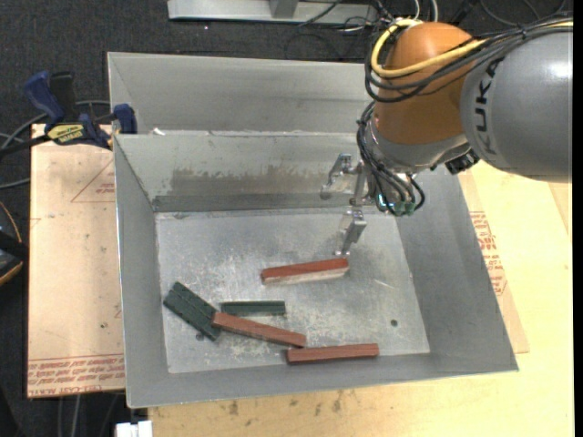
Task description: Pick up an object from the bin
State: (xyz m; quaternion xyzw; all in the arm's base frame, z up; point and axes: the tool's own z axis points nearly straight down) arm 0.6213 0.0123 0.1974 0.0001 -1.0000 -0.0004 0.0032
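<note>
Your end effector [350,233], open or closed you cannot tell, hangs over the right end of the red-brown bar [305,271] lying mid bin [455,280]; it is likely light, stiff and flat, so grip across its width.

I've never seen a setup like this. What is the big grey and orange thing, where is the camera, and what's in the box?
One camera looks down into a grey metal bin from above and slightly to one side. The big grey shape with the orange cover is a robot arm reaching in from the right; its job is to pick one thing out. At its end is the gripper, over the right end of a reddish-brown stick in the middle of the floor. I cannot tell whether it touches the stick. Nearer the front lie a dark block, a thin dark stick, a slanted brown stick and a level brown stick. Everything lies flat, and nothing is lifted.
</note>
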